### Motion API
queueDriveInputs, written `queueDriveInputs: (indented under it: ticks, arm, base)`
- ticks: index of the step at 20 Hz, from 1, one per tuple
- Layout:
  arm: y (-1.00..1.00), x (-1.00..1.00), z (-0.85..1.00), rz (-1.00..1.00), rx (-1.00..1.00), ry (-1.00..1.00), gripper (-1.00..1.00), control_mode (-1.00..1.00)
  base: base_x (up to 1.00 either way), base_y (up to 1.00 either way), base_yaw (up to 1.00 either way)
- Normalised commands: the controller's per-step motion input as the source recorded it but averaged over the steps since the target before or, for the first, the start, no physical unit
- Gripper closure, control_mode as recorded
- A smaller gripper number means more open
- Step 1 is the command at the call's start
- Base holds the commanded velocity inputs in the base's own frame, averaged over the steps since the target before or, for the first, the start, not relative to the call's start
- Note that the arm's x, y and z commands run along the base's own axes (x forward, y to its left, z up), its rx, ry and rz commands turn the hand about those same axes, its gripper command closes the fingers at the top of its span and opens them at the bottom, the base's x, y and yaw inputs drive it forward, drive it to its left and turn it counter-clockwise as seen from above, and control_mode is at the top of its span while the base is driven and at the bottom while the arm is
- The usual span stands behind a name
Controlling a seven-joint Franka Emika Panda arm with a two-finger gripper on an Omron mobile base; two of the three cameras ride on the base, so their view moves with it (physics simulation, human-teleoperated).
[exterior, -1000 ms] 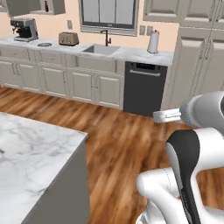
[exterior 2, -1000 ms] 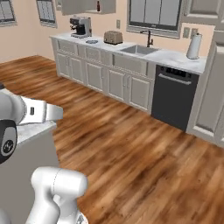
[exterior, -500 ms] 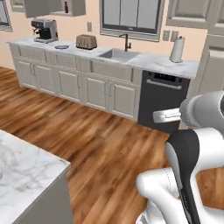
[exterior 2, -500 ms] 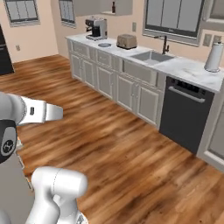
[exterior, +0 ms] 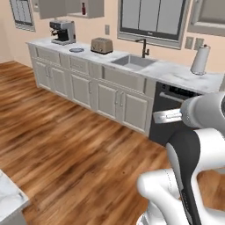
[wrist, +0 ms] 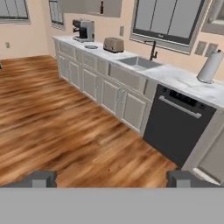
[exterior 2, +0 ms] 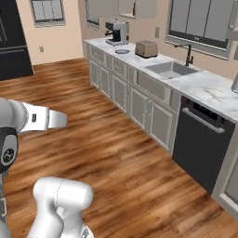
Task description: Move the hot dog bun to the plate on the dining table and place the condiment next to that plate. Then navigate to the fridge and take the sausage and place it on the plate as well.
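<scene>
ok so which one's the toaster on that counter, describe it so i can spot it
Follow the long marble counter under the window. The toaster sits left of the sink and right of the coffee machine. It is the low, boxy tan one; the coffee machine is taller and mostly silver.

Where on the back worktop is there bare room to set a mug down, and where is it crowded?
Bare marble lies between the toaster and the sink, and again between the sink and the paper towel roll. The far left end is crowded: the coffee machine, a small dish and the toaster stand close together.
</scene>
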Motion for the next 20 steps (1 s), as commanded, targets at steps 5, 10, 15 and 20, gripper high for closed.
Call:
queueDriveInputs:
  ticks: [5, 10, 15, 20]
  arm:
    - [0.00, 0.00, 0.00, 0.00, 0.00, 0.00, -1.00, 1.00]
    - [0.00, 0.00, 0.00, 0.00, 0.00, 0.00, -1.00, 1.00]
    - [0.00, 0.00, 0.00, 0.00, 0.00, 0.00, -1.00, 1.00]
    - [0.00, 0.00, 0.00, 0.00, 0.00, 0.00, -1.00, 1.00]
  base:
    - [1.00, -0.63, 0.24]
    - [1.00, -0.46, 0.12]
    - [1.00, -0.10, -0.01]
    - [1.00, 0.23, -0.19]
